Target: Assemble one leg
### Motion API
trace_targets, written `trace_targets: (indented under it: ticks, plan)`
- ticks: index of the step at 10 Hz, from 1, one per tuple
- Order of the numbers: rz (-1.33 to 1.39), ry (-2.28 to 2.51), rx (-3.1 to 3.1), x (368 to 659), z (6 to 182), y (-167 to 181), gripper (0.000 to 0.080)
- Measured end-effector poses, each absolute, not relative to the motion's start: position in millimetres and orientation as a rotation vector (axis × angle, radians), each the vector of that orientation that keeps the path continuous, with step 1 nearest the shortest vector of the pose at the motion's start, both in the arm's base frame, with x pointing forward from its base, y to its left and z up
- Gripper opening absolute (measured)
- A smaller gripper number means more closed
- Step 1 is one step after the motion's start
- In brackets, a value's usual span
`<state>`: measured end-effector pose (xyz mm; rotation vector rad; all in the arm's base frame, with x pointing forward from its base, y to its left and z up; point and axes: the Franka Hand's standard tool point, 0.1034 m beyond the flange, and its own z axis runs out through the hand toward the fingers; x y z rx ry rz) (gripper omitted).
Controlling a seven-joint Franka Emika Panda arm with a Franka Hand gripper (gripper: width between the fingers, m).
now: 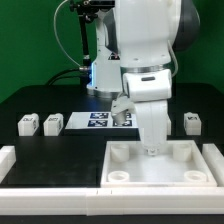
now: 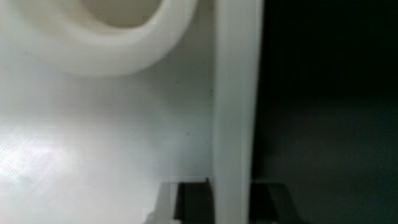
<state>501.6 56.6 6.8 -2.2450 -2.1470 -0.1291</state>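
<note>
Over the white tray piece (image 1: 185, 158) at the near edge of the table (image 1: 20, 105): gripper (image 1: 152, 146), lowered, its fingers apparently closed on the tray's rim (image 2: 237, 110). The rim runs just beside a round corner socket (image 2: 125, 25). Judged status: tray gripped, sliding it into place still under way. Three spare legs (image 1: 28, 123) lie loose either side of the marker board (image 1: 98, 120).

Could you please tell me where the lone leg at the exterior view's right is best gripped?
Probably take the lone leg across its flat side faces, fingers coming straight down from above: it is a small block sitting alone on the black table, with nothing close beside it.
</note>
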Motion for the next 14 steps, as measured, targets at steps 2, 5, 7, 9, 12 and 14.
trace_targets:
  ticks: [2,5,7,9,12,14]
  plan:
    - [-0.096,-2.152,-2.227,503.1,6.5,68.8,0.0052]
    - [-0.117,-2.197,-2.189,503.2,6.4,64.3,0.0052]
    - [-0.118,-2.183,-2.2,502.9,6.3,63.1,0.0118]
    - [-0.118,-2.183,-2.201,502.9,6.2,62.8,0.0291]
    - [-0.118,-2.182,-2.201,502.9,6.2,62.6,0.0635]
    - [-0.118,-2.182,-2.202,502.9,6.2,62.5,0.0646]
